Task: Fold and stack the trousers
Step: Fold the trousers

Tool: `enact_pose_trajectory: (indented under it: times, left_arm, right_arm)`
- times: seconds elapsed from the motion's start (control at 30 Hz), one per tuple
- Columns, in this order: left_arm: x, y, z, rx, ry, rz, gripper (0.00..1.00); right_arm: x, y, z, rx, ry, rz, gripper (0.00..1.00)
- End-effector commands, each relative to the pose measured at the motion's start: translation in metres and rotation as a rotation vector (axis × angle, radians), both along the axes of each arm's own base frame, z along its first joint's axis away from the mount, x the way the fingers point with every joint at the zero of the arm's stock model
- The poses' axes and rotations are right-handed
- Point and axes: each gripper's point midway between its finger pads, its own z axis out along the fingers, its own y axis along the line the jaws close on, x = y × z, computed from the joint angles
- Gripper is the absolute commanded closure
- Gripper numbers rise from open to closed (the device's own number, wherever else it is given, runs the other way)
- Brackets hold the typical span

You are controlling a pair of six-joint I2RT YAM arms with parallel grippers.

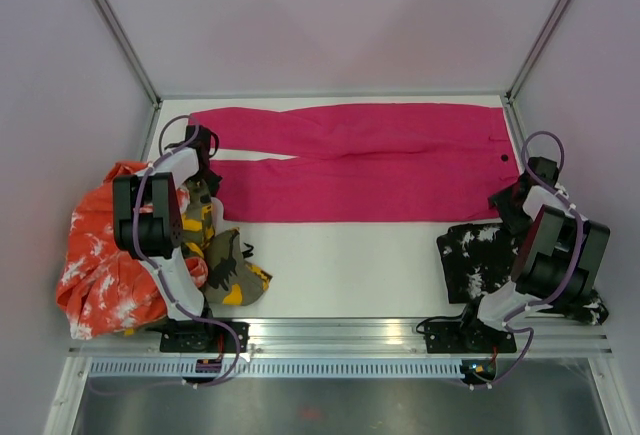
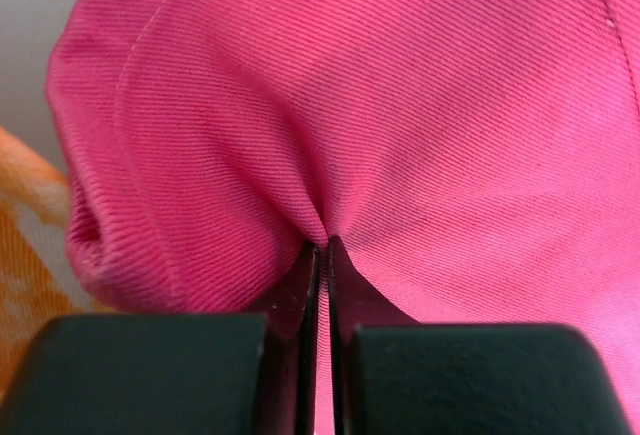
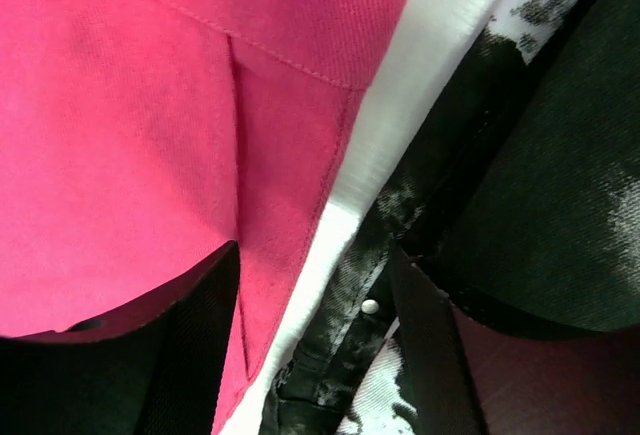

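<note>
the pink trousers [image 1: 360,160] lie flat across the far part of the white table [image 1: 350,270], legs to the left and waist to the right. at the far left an orange-and-white pair [image 1: 100,255] is heaped at the table's edge. just beside it a camouflage pair [image 1: 228,260] lies crumpled. the left gripper [image 2: 322,255] is at the leg ends of the pink trousers, its jaws pressed together on a small pinch of the pink cloth, which puckers up between them. over on the right, the right gripper [image 3: 310,355] sits low at the near corner of the waist, jaws wide apart and holding nothing. one side of it is over the pink cloth, the other over a black pair [image 1: 475,255] with white splatters. that pair lies bunched at the near right, close beside the waist, with a thin strip of bare table between them.
</note>
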Motion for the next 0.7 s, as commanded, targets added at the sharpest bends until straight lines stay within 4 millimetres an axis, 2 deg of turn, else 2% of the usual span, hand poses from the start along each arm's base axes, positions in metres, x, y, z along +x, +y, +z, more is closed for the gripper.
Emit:
enact_pose_trajectory:
  times: [0.0, 0.1, 0.13, 0.2, 0.23, 0.27, 0.3, 0.43, 0.5, 0.6, 0.63, 0.67]
  left_arm:
    - [-0.025, 0.006, -0.032, 0.029, 0.145, -0.077, 0.98]
    - [-0.016, 0.008, -0.024, 0.044, 0.115, -0.097, 0.98]
    - [-0.012, 0.009, -0.02, 0.05, 0.102, -0.105, 0.98]
    - [-0.002, 0.011, -0.005, 0.067, 0.058, -0.129, 0.98]
    - [0.002, 0.012, 0.001, 0.074, 0.04, -0.134, 0.98]
    - [0.011, 0.013, 0.015, 0.083, 0.003, -0.15, 0.98]
    - [0.015, 0.013, 0.022, 0.088, -0.016, -0.157, 0.98]
    - [0.034, 0.016, 0.06, 0.117, -0.113, -0.178, 0.98]
    - [0.042, 0.017, 0.075, 0.124, -0.151, -0.188, 0.98]
    - [0.045, 0.014, 0.079, 0.113, -0.168, -0.197, 0.98]
    - [0.045, 0.013, 0.079, 0.11, -0.167, -0.198, 0.98]
    - [0.044, 0.013, 0.077, 0.108, -0.162, -0.202, 0.98]
  right_arm:
    - [0.002, -0.01, -0.009, -0.032, 0.014, -0.016, 0.34]
    - [0.009, -0.014, -0.01, -0.044, 0.008, -0.001, 0.55]
    - [0.012, -0.015, -0.008, -0.047, 0.001, 0.005, 0.65]
    - [0.021, -0.019, 0.001, -0.059, -0.028, 0.006, 0.81]
    - [0.025, -0.02, 0.008, -0.063, -0.046, 0.011, 0.92]
    - [0.03, -0.021, 0.013, -0.064, -0.063, 0.013, 0.98]
    - [0.036, -0.021, 0.021, -0.063, -0.091, 0.019, 1.0]
    - [0.048, -0.026, 0.052, -0.099, -0.168, 0.014, 1.0]
    - [0.046, -0.028, 0.055, -0.11, -0.162, 0.01, 1.0]
    - [0.033, -0.027, 0.038, -0.105, -0.096, 0.005, 0.81]
    - [0.029, -0.025, 0.03, -0.095, -0.074, 0.01, 0.67]
    - [0.025, -0.022, 0.024, -0.086, -0.06, 0.013, 0.64]
